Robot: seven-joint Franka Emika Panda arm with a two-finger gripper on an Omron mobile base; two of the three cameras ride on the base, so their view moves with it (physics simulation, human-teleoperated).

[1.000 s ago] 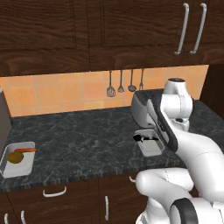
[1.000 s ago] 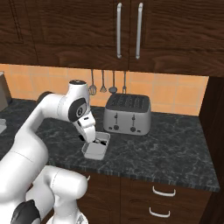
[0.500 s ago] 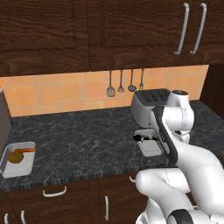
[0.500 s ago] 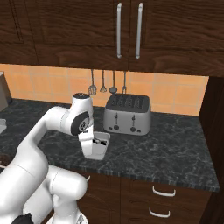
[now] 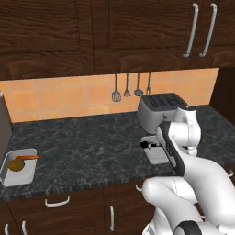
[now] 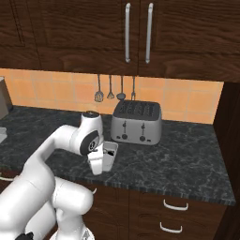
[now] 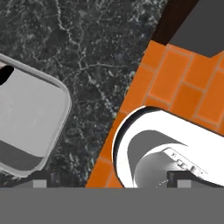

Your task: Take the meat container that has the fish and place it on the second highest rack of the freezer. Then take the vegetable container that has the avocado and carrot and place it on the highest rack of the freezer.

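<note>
The meat container [image 5: 157, 155] is a shallow grey tray on the dark counter in front of the toaster, with the dark fish [image 5: 146, 145] across its back end. In the hand view the same meat container [image 7: 30, 127] lies at the left and a bit of the fish [image 7: 5, 74] shows at the edge. My gripper [image 7: 111, 178] is open and holds nothing. It points down over the counter's front edge, beside the tray [image 6: 108, 154]. The vegetable container [image 5: 24, 176] sits far left with the avocado [image 5: 16, 165] and the carrot [image 5: 28, 158]. The freezer is out of view.
A silver toaster [image 5: 158, 110] stands just behind the meat container, close to my arm. Utensils [image 5: 131, 87] hang on the tiled backsplash. A grey slab [image 5: 3, 121] rises at the counter's left end. Drawers and cabinet doors [image 6: 176, 206] lie below the counter edge.
My arm has folded down and back toward the base. The hand has sunk from above the meat container to its front side by the counter edge. The jaws stay open.
</note>
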